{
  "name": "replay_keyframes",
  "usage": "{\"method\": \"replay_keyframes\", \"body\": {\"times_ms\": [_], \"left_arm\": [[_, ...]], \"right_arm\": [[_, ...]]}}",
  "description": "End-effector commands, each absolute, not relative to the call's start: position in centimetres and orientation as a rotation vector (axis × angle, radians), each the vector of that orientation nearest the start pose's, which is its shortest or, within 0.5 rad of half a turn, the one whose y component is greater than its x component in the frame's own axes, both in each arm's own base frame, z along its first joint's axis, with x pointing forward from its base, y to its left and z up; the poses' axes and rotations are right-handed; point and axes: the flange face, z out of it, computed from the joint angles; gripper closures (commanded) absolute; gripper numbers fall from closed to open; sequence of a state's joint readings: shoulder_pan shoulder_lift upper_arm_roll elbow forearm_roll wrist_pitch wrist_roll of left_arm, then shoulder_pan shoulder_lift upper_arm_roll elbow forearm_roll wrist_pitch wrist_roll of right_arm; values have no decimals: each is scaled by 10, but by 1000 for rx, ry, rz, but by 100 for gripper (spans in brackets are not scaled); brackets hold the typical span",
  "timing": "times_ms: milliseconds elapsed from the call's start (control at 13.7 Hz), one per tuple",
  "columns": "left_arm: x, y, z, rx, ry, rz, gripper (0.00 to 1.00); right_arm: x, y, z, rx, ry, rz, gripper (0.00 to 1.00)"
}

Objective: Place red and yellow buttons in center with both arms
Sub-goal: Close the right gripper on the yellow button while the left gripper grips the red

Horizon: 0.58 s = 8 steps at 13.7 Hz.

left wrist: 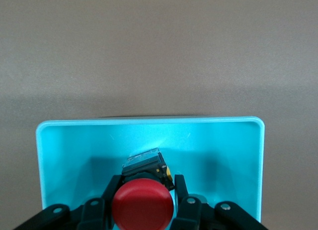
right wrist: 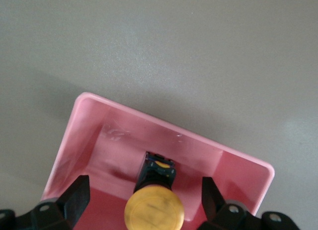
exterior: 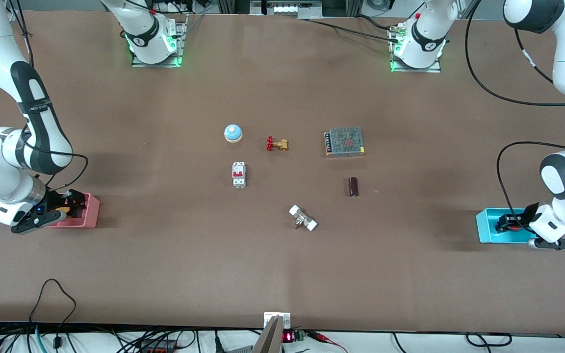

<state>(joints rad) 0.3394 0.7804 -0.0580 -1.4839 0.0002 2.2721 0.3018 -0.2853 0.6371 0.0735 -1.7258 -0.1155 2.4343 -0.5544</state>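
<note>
Each button waits in its own bin at an end of the table, so I go down into both at once: the red button (left wrist: 143,207) lies in the blue bin (left wrist: 149,125) at my left arm's end, the yellow button (right wrist: 154,210) in the pink bin (right wrist: 94,135) at my right arm's end. My left gripper (left wrist: 144,210) has its fingers (left wrist: 181,190) drawn in against the red button's sides, apparently clamped on it. My right gripper (right wrist: 144,200) stands wide apart around the yellow button, its fingers (right wrist: 77,195) touching nothing.

Left gripper (left wrist: 144,212) clamped — right gripper (right wrist: 144,197) spread wide, both lowered.
</note>
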Motion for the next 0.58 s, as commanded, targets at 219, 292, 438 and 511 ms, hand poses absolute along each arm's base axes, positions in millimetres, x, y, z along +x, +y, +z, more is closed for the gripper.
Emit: {"method": "replay_keyframes", "body": {"times_ms": [219, 292, 438, 511], "left_arm": [[695, 207, 230, -3180, 19, -80, 63], [694, 206, 246, -3173, 20, -97, 63], [686, 207, 280, -3162, 33, -107, 64], [680, 206, 300, -3165, 36, -83, 64]], "right_arm": [[658, -150, 222, -3122, -656, -105, 32], [658, -151, 222, -3123, -654, -105, 39], [658, -150, 222, -3118, -678, -104, 50], [658, -150, 221, -3118, -678, -102, 52]]}}
